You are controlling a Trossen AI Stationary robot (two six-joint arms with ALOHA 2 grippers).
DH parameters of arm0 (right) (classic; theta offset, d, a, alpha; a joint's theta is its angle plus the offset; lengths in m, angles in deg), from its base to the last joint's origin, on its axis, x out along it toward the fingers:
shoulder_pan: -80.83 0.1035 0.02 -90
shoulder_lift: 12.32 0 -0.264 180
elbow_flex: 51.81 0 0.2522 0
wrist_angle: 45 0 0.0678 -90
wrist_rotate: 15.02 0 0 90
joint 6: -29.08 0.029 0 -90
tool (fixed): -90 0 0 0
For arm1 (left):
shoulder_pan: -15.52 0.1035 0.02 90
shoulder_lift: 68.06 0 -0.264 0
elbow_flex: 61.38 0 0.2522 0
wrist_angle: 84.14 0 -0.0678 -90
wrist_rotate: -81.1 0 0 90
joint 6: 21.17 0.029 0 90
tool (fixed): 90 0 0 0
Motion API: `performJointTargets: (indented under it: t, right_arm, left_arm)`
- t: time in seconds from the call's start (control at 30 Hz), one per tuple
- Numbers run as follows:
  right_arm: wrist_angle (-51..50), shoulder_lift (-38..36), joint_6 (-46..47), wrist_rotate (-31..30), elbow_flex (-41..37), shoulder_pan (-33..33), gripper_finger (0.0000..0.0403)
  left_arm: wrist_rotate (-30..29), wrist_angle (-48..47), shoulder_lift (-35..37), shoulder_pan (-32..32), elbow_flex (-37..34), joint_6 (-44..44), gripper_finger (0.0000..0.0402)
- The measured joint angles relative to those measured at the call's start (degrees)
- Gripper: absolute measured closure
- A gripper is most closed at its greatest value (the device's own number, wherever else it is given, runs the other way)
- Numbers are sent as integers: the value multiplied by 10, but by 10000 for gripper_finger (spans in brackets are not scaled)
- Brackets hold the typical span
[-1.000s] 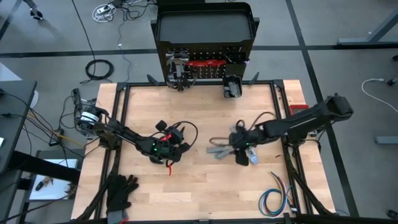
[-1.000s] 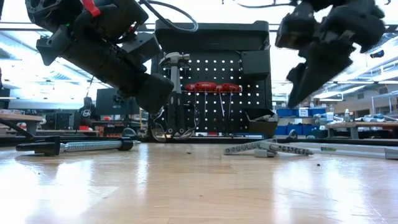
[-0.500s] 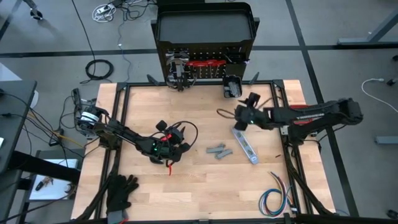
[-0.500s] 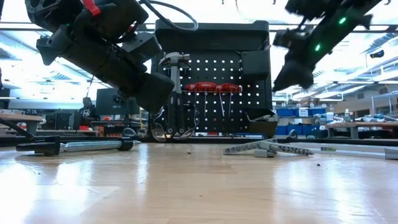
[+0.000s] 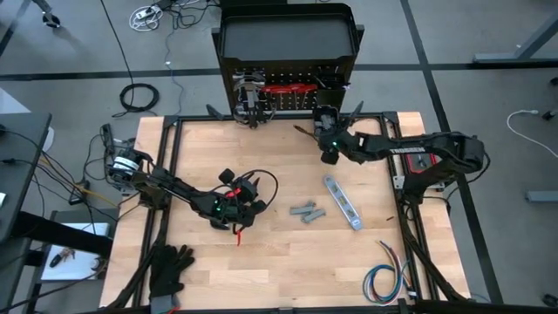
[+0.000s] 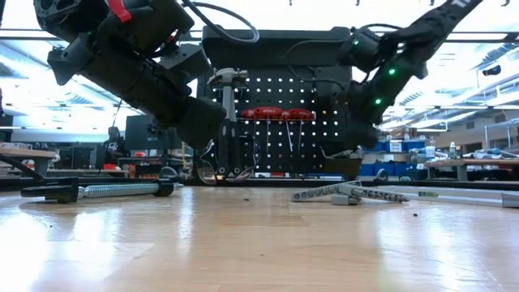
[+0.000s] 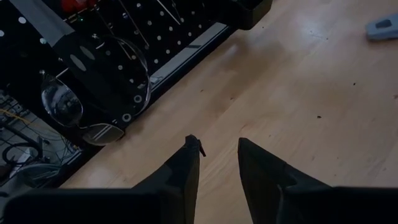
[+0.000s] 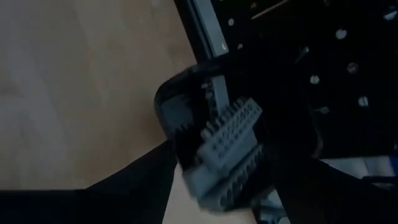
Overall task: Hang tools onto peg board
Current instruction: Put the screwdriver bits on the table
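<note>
At the far edge of the table, the right gripper (image 5: 329, 146) hovers over the peg board's (image 6: 280, 122) small bin (image 8: 186, 118), fingers apart around a grey ridged piece (image 8: 227, 149) (not yet gripped). Gripped off-centre, it could fall onto the table (image 5: 261, 262). The left gripper (image 7: 217, 152) waits mid-table, part-open and empty.

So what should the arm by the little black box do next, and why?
Probably lower the right gripper into the small black bin on the peg board and close it on a grey piece. Its jaws stand open, and a grey toothed piece sits in the bin, so it looks about to be picked up. Grey pieces and a silver flat bar wait on the table.
</note>
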Motion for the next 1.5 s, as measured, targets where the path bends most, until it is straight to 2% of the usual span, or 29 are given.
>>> performJointTargets:
  t: [0.27, 0.5, 0.63, 0.8, 1.07, 1.33, 1.5]
  right_arm:
    - [3, 68, -7, 28, 54, -43, 120]
    - [-3, 106, -19, 36, 64, -70, 133]
    - [-18, 115, -6, 9, 65, -76, 159]
    - [-32, 115, 15, 10, 68, -80, 214]
    - [-50, 115, 10, -8, 89, -69, 359]
    - [-74, 113, -21, -85, 107, -27, 363]
    - [-117, 91, -12, -95, 112, 4, 363]
  left_arm:
    - [0, -3, 0, 0, 0, 0, 291]
    - [0, -6, 0, 0, -1, 0, 291]
    - [0, -5, 0, 0, -1, 0, 291]
    - [-2, -4, 0, 0, -1, 1, 291]
    - [-2, -4, 0, 0, -1, 1, 291]
    - [-2, -4, 0, 0, -1, 1, 291]
    - [-2, -5, 0, 0, -1, 1, 291]
